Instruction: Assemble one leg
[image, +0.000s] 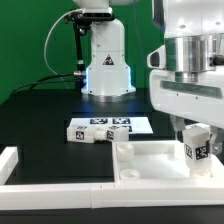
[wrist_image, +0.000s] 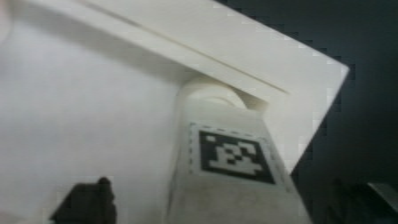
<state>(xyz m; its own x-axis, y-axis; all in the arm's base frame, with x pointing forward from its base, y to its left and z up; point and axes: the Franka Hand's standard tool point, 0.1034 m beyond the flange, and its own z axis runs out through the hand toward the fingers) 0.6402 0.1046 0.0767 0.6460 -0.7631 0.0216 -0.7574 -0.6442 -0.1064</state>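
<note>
Upright leg (image: 196, 150) at panel (image: 150, 160) corner, exterior view's right. Fingers (wrist_image: 82, 203) of end effector (image: 195, 132) straddling leg, seemingly parted, gripping nothing. Close squarely on flat faces, hold post vertical, twist down into panel without side load.

Exterior view: bright, even light from above, no hard shadows. Low-res and soft all over. Large flat white square panel (image: 150, 158) is near clipping, its edges barely separating from the white raised rim (image: 20, 160). Matte black surface (image: 40, 115) is crushed dark, no glare. Blue glow on the white robot base (image: 107, 72).

Wrist view: panel blown out, detail gone. Small white square-section plastic leg (wrist_image: 231, 120) is soft, its tag readable but smeared. Faint grey shadow where leg meets panel. Gripper (wrist_image: 224, 198) fingertips (wrist_image: 86, 200) are dark defocused blobs.
</note>
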